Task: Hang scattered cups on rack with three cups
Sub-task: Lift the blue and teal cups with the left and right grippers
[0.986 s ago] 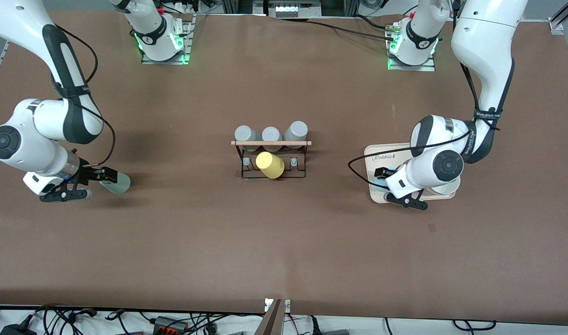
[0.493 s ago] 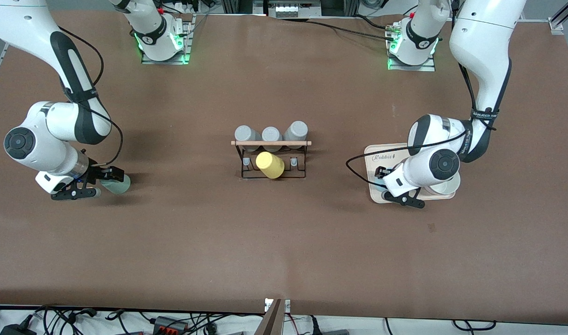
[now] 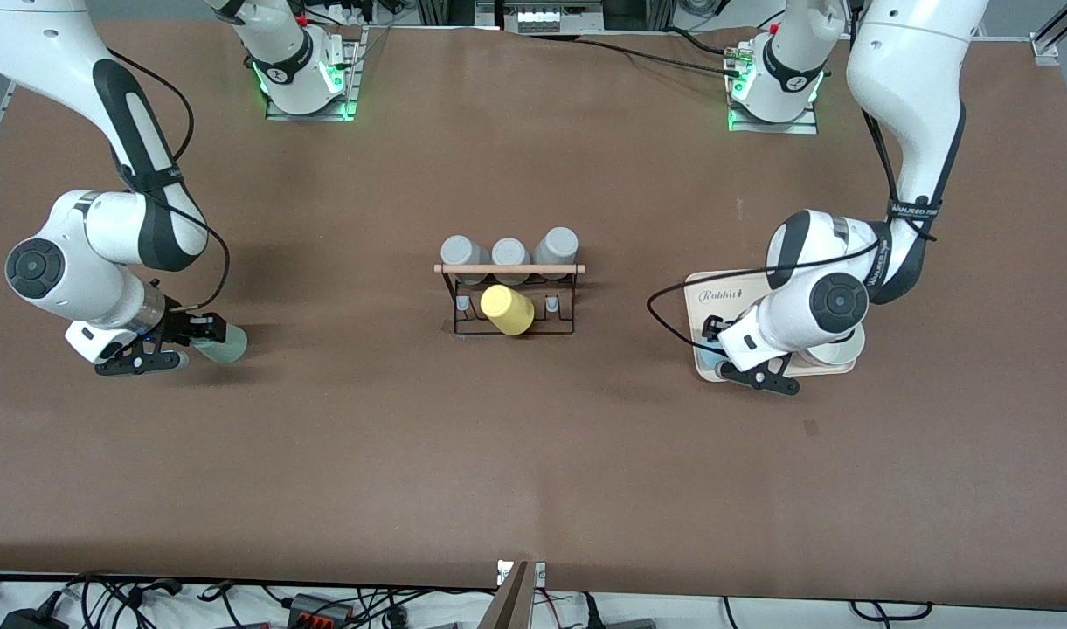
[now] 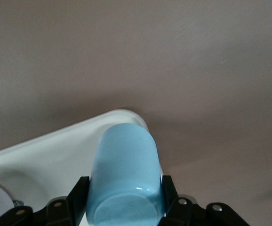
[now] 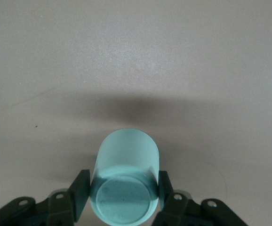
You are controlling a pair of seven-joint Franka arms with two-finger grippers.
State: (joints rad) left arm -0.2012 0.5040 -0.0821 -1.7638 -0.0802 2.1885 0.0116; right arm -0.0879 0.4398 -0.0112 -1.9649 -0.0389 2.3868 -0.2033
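Note:
The pale sage-green cup lies on its side on the table toward the right arm's end. My right gripper is shut on it; in the right wrist view the fingers press both sides of the cup. The light blue cup lies on the cream tray, mostly hidden by the left arm. My left gripper is shut on it; in the left wrist view the fingers clasp the cup. The black wire rack with its wooden rod stands mid-table.
Three grey cups sit along the rack's side toward the robots' bases. A yellow cup sits on a rack peg nearer the front camera. A white round dish rests on the tray under the left arm. The tray also shows in the left wrist view.
The right arm's wrist has shifted toward the sage-green cup, which has stayed in place. The left arm has barely moved over the tray.

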